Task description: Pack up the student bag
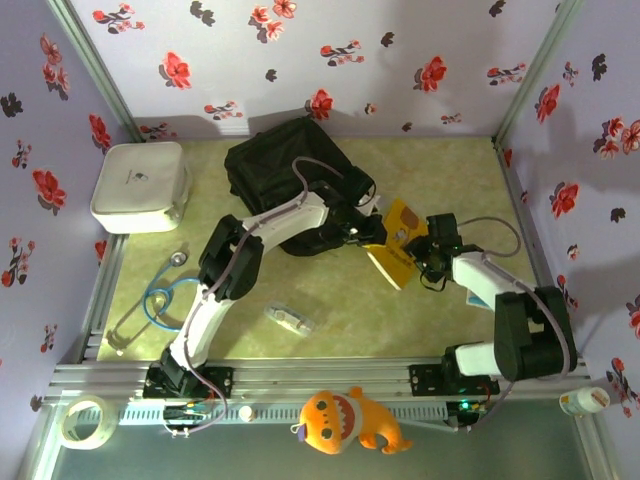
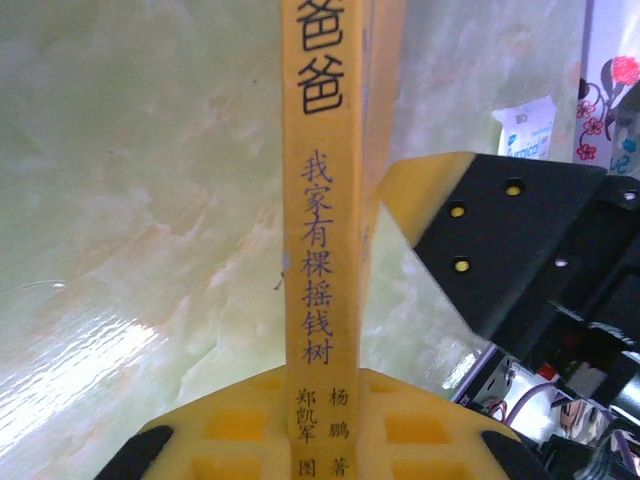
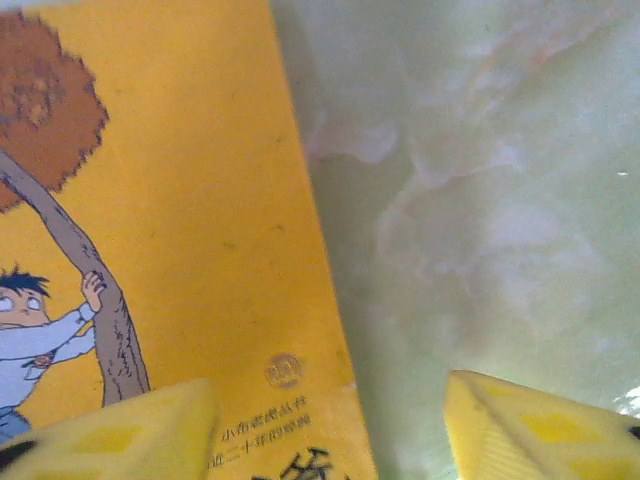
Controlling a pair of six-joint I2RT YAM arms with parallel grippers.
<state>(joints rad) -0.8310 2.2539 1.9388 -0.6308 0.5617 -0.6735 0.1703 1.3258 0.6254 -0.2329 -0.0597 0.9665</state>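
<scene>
Left wrist — book (image 2: pixel 320 250), spine title cut off

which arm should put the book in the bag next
Likely left. The left gripper is shut on the book by its spine, and the bag lies next to that arm. The right gripper is open beside the book, farther from the bag.

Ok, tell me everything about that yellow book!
The yellow book is a thin paperback. Its cover shows a cartoon boy climbing a brown tree; black Chinese characters run down its spine. The left gripper pinches the spine, holding it over the green table beside the black backpack. The right gripper is open by its cover.
</scene>
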